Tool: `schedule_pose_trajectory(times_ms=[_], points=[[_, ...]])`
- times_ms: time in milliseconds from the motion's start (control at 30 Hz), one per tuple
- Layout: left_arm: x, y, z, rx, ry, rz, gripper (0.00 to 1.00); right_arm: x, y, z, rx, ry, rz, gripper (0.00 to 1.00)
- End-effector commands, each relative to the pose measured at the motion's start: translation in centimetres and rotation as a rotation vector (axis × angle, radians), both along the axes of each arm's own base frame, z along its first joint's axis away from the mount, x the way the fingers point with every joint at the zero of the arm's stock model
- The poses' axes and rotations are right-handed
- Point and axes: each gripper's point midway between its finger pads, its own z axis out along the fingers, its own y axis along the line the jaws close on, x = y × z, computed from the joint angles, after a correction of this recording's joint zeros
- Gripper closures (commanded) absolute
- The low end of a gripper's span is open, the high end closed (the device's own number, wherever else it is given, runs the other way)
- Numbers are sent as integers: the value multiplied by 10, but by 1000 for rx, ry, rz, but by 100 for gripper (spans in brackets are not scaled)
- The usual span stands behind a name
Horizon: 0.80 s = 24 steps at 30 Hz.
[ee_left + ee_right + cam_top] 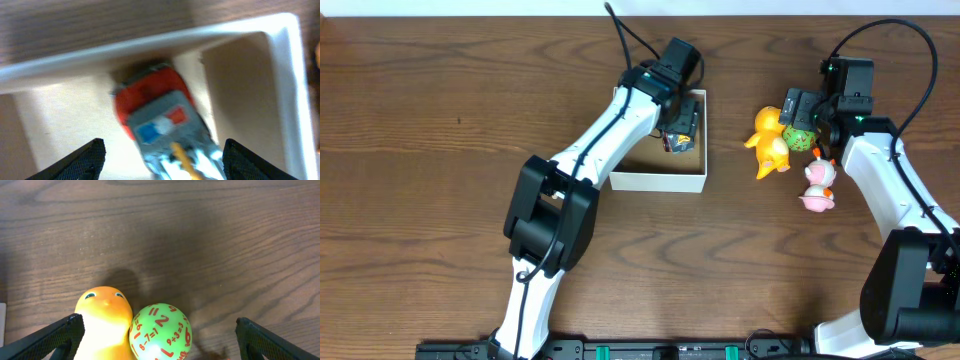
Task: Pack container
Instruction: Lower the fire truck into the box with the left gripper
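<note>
The container [655,181] is a shallow white-walled box with a brown inside, at the table's middle back; it also shows in the left wrist view [280,75]. A red, grey and blue toy car [160,120] lies in its far right corner [682,132]. My left gripper [162,160] is open over the car, fingers on either side, apart from it. My right gripper [159,339] is open above an orange toy animal and a green number ball [161,332], which touch each other. The toy animal and the ball [799,138] sit right of the container.
A pink and white toy figure [818,185] lies on the wooden table just right of the orange toy animal, under my right arm. The left arm reaches across the container's left side.
</note>
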Motion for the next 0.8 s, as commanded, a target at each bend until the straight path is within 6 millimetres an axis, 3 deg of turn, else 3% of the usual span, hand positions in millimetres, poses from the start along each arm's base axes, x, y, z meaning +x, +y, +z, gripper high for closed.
schedule_pose_trajectory(times_ms=[0, 167, 300, 633, 767], points=[[15, 19, 14, 15, -41, 45, 24, 4, -7, 7, -10, -16, -10, 1], [21, 29, 44, -33, -81, 116, 25, 4, -7, 7, -10, -16, -10, 1], [17, 26, 55, -65, -79, 106, 43, 4, -7, 7, -10, -16, -10, 1], [-21, 48, 22, 48, 96, 111, 87, 4, -7, 7, -10, -16, -10, 1], [-19, 51, 19, 61, 90, 117, 94, 4, -7, 7, -10, -16, -10, 1]])
